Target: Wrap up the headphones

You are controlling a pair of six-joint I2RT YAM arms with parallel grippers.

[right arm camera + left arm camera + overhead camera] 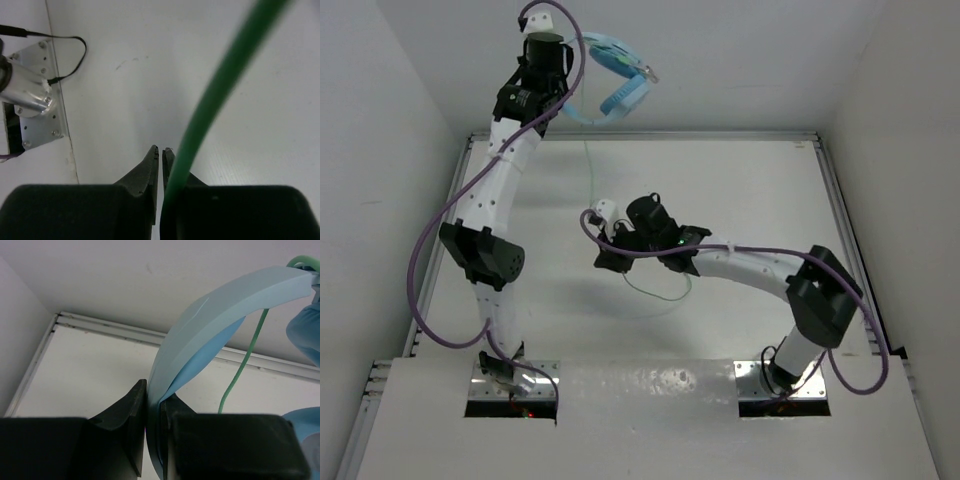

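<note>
Left claw (154,392) clenches the headband (210,315) of the headphones (625,98), right claw (161,152) pinches shut on their green cable (220,75).

White table (740,190), matte, with faint scuff marks in the right wrist view. An aluminium rail (720,135) runs along the far edge, and more rail runs down both sides. Plain white walls (750,60) stand behind and on both sides. At the near edge is a white panel (650,420) with two cutouts holding metal plates (42,115). A thin black wire (75,47) loops beside one plate.
</note>
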